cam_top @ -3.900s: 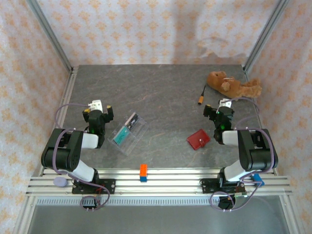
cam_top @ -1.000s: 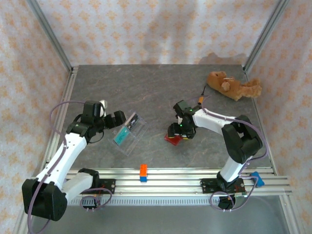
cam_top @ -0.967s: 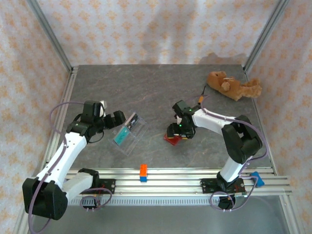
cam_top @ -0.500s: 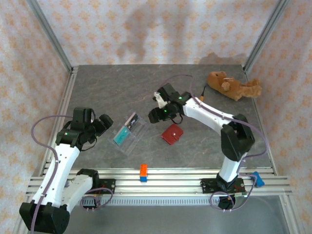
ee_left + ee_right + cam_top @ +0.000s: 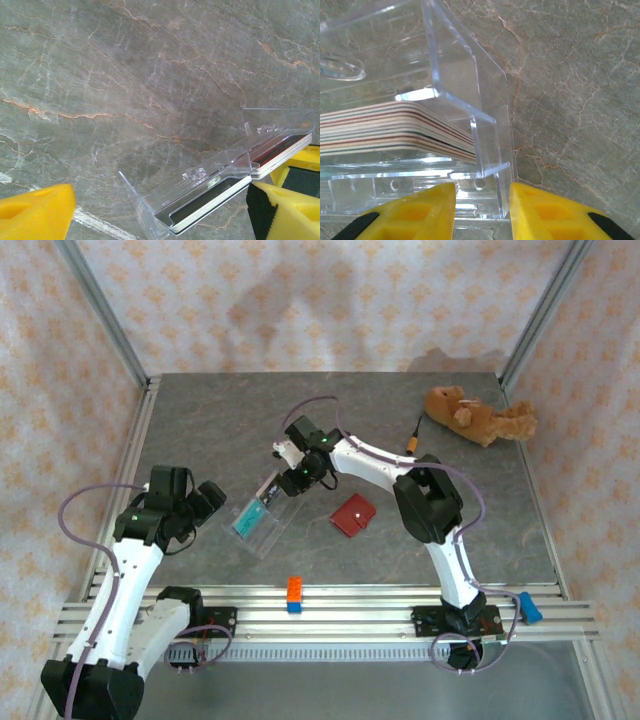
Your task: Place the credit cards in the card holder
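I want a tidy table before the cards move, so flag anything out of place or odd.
Three things look out of place: a teddy bear lies at the far right corner, an orange-handled screwdriver beside it, and an orange-and-blue block sits on the near rail. The clear tray lies askew.

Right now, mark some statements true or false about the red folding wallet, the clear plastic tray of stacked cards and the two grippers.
1. The red folding wallet lies shut and unheld. True.
2. The thin plastic cards are stacked inside the wallet. False: they sit in the clear plastic tray.
3. The right gripper straddles a wall of the tray. True.
4. The left gripper is shut on the tray. False: its jaws stand wide open.
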You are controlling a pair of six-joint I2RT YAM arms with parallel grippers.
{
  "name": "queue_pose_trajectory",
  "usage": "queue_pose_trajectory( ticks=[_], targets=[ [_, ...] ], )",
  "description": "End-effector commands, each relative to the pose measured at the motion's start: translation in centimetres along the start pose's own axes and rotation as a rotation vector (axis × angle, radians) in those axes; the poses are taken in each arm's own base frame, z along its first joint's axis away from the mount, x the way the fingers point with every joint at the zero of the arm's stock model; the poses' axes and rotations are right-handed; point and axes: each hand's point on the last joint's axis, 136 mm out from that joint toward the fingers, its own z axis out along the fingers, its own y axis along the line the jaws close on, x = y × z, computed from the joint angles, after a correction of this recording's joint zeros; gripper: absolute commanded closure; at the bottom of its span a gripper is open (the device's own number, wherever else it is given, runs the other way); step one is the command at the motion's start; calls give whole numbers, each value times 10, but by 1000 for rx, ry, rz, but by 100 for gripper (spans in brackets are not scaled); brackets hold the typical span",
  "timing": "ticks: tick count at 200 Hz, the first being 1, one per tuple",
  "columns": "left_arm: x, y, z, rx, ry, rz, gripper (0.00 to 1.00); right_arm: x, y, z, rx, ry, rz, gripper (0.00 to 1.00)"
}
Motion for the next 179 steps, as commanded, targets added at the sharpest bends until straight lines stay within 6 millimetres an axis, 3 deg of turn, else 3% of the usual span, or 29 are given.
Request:
queue_pose_trajectory(
  ticks=[1,102,144,179],
  targets=[
    [0,15,-3,-53,-18,2,10,-12,-4,0,12,-55,-57,67],
    [7,20,3,-55,0,9,10,3,-20,10,91,-8,-60,97],
    [9,19,6,-43,7,9,10,0,-35,2,187,-74,-13,99],
    [11,15,8,-28,23,9,10,-10,-76,-17,407,-149,128,100]
  ],
)
